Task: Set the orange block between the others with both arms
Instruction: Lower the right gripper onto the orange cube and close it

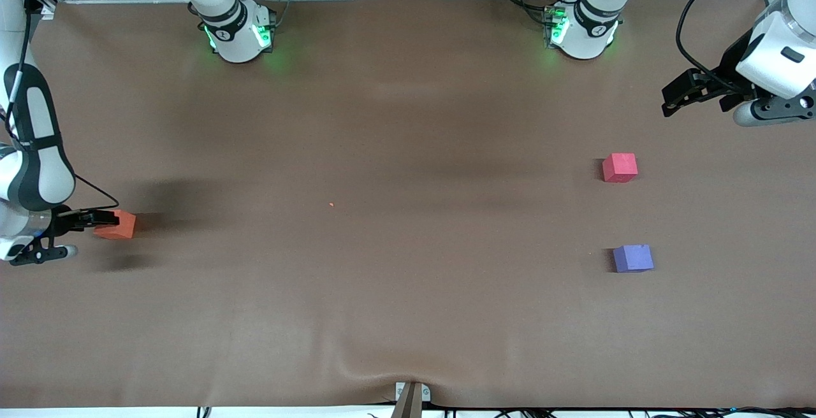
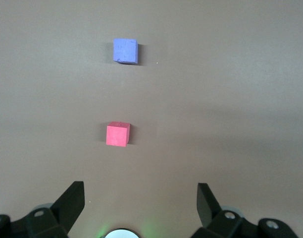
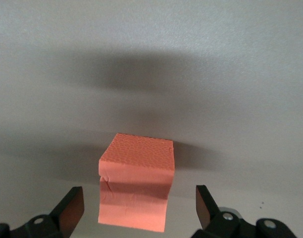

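Three cubes: one orange block (image 1: 116, 225); one red-pink cube (image 1: 619, 167); one purple-blue cube (image 1: 633, 258).

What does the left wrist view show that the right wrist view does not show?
Only the left wrist view shows the red-pink cube and the purple-blue cube, lying apart on the table, with the open left tool above the table, short of the red-pink cube.

Only the right wrist view shows the orange block, sitting between the fingers of the open right tool, not yet gripped.

Both show the brown table surface and a pair of black, spread fingers.
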